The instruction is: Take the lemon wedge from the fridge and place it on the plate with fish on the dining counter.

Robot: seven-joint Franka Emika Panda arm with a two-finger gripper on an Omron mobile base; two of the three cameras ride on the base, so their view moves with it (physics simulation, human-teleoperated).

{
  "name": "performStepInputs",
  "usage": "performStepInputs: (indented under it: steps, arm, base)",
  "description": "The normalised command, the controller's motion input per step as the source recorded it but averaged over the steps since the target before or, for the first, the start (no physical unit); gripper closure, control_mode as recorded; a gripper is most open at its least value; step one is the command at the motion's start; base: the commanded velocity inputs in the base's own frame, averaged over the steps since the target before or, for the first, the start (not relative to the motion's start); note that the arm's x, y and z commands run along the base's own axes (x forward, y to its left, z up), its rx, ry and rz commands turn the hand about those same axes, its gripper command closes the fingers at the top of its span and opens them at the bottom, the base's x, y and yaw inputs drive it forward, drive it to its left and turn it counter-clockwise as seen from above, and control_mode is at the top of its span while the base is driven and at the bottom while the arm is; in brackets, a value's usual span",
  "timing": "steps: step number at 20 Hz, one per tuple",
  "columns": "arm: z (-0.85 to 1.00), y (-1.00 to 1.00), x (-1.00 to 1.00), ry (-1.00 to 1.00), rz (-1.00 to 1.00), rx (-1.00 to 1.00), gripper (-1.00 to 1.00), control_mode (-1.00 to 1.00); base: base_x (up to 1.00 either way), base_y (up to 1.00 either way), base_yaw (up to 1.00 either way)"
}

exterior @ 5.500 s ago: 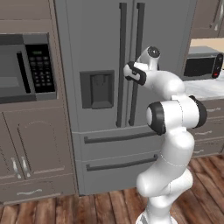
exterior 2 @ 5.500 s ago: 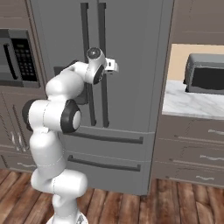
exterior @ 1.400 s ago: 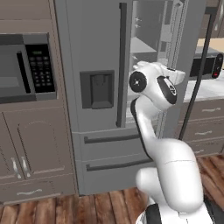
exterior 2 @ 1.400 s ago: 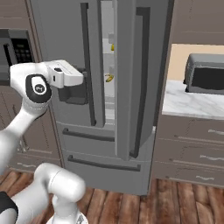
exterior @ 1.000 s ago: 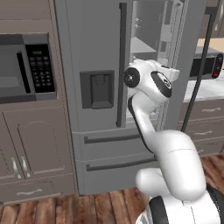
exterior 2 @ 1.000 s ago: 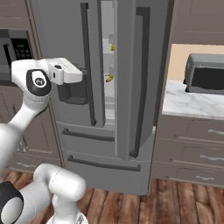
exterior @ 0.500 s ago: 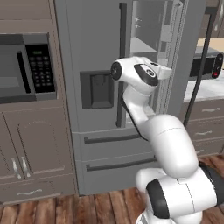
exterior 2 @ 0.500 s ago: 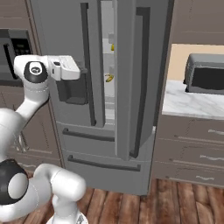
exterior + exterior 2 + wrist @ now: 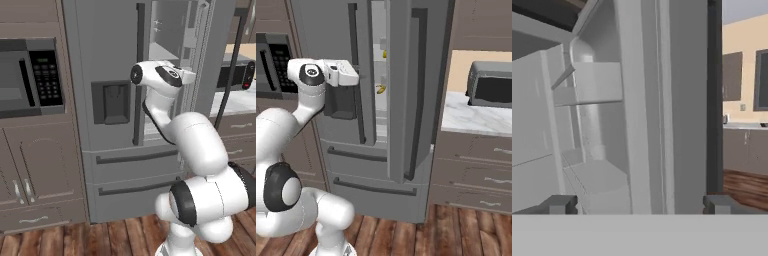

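Observation:
The tall grey fridge (image 9: 105, 100) has its right door (image 9: 413, 90) swung open toward me. Through the gap, a tiny bright yellow bit that looks like the lemon wedge (image 9: 384, 53) sits on an upper shelf. A darker orange-yellow bit (image 9: 380, 89) lies one shelf lower. My gripper (image 9: 357, 77) hangs open and empty in front of the left door, level with the dispenser and left of the gap. In the hand view my gripper (image 9: 639, 205) faces the open door's edge and its inner shelves. The plate with fish and the dining counter are out of view.
A dark built-in microwave (image 9: 30, 80) sits left of the fridge above cabinet doors. A toaster oven (image 9: 490, 85) stands on a marble counter (image 9: 471, 120) to the right, over drawers. The open door juts out toward my base. The floor is wood.
The arm has raised its elbow and lifted the hand a little, now beside the dispenser. The fridge door stays open and the jaws stay wide.

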Motion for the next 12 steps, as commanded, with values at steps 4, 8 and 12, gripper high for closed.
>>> performStepInputs:
  steps: [4,8,12]
  arm:
    - [0.00,-0.34,0.28,0.00,-0.07,0.00,-1.00,-1.00]
    - [0.00,-0.19,0.05,0.00,-0.20,0.00,-1.00,-1.00]
    - [0.00,-0.11,0.08,0.00,-0.20,0.00,-1.00,-1.00]
  base:
    - [0.00,0.00,0.00]
    - [0.00,0.00,0.00]
    - [0.00,0.00,0.00]
